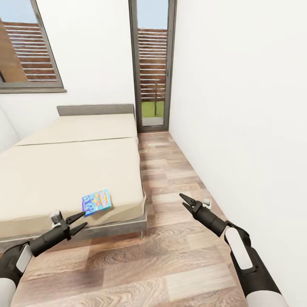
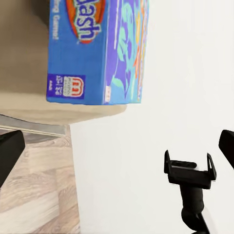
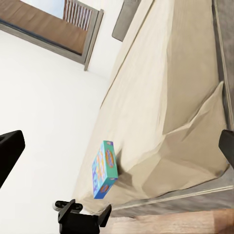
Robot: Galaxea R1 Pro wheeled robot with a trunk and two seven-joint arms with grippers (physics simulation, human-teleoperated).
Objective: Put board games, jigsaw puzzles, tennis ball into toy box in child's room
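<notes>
- A small blue board game (image 1: 97, 202) with orange print is seen lying flat on the bed (image 1: 64, 170), near the mattress's front right corner.
- The bed is shown as a bare cream mattress in two panels, standing on a wood-plank floor (image 1: 170, 256) between white walls, with a grey headboard (image 1: 96, 109) at its far end.
- The left hand (image 1: 79, 223) is held with its fingers spread wide and empty, just in front of the bed's front edge and near the board game, not touching it.
- The right hand (image 1: 184, 202) is held over the floor to the right of the bed, its fingers parted and empty.
- A tall glass door (image 1: 152, 64) is seen at the far end of the room.
</notes>
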